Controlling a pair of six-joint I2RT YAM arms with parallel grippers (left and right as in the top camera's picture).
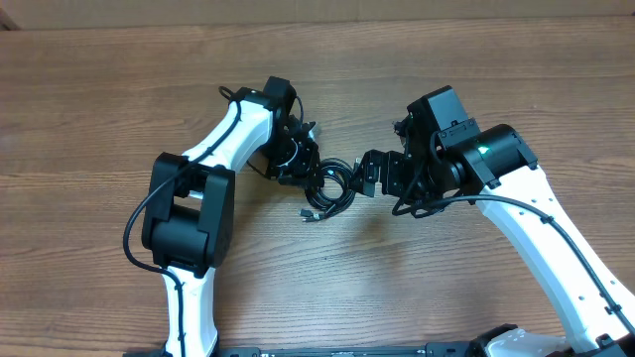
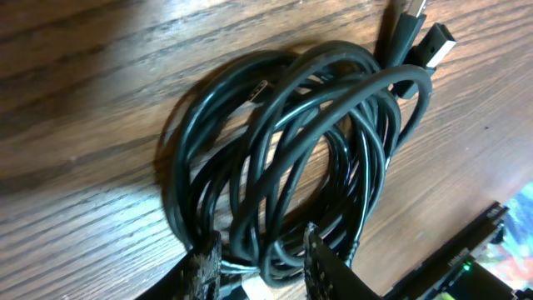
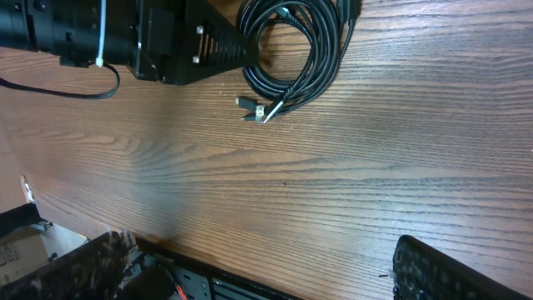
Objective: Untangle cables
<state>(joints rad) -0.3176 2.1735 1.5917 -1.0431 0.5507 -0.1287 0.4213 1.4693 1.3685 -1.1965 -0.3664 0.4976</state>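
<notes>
The cables (image 1: pixel 332 186) lie as one tangled black coil on the wooden table between my two arms. In the left wrist view the coil (image 2: pixel 283 150) fills the frame, with USB plugs (image 2: pixel 425 37) sticking out at its top right. My left gripper (image 2: pixel 260 268) is closing on several strands at the coil's near edge, one finger on each side of them. In the overhead view it (image 1: pixel 304 164) meets the coil from the upper left. My right gripper (image 1: pixel 369 177) stands open just right of the coil. Its fingers (image 3: pixel 92 267) are spread wide over bare wood, and the coil (image 3: pixel 296 50) lies well ahead.
Small plug ends (image 3: pixel 254 110) poke out of the coil toward the table's front. The left arm's black body (image 3: pixel 125 37) and its thick wire (image 3: pixel 75 87) cross the top left of the right wrist view. The table's front edge with a black base (image 3: pixel 216 287) runs below.
</notes>
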